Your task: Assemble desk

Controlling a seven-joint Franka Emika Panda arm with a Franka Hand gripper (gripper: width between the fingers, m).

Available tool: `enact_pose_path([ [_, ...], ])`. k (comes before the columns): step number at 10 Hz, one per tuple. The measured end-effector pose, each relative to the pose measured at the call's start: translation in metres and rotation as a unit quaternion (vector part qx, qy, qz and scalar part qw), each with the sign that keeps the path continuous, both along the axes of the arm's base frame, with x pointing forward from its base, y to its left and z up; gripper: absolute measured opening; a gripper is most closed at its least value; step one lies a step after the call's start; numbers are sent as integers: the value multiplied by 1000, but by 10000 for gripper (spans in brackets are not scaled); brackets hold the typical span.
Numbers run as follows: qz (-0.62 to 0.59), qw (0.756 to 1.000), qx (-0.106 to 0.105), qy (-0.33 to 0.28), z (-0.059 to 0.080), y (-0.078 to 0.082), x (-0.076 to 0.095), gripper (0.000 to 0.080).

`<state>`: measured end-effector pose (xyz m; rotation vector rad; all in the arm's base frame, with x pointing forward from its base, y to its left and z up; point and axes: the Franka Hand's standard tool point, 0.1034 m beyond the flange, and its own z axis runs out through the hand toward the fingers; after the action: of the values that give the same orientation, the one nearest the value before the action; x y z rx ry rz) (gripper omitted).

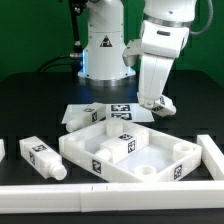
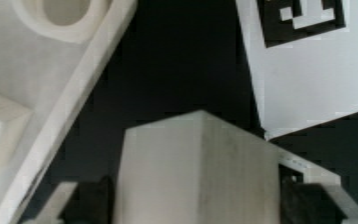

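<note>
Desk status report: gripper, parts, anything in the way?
Gripper closing on leg, just beyond tabletop. Second leg loose at the exterior view's left. Marker board flat nearby, nothing seen blocking.

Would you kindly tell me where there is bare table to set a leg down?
Bare black table lies at the exterior view's left, behind the loose leg and beside the marker board, and at its right past the gripper. The front is crowded by the tabletop.

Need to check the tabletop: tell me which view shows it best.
The exterior view: nearly the whole tabletop shows there, rim and corner sockets. In the wrist view the tabletop is only one rim corner with a socket.
</note>
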<state>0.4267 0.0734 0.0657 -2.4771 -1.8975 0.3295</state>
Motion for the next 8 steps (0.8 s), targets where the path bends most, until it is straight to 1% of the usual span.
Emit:
enact_pose_path([
  [1,7,1000,-2,1,-1,1,0,454],
  [2,38,999,-8,4,-3,5,2,454],
  [3,60,998,-6,9,-8,8,3,454],
  [5,81,996,-1,23,-25,15,-1,454],
  [6,74,997,6,19,-35,20,-3,450],
  [8,63,998,9,15,-38,15,-5,435],
])
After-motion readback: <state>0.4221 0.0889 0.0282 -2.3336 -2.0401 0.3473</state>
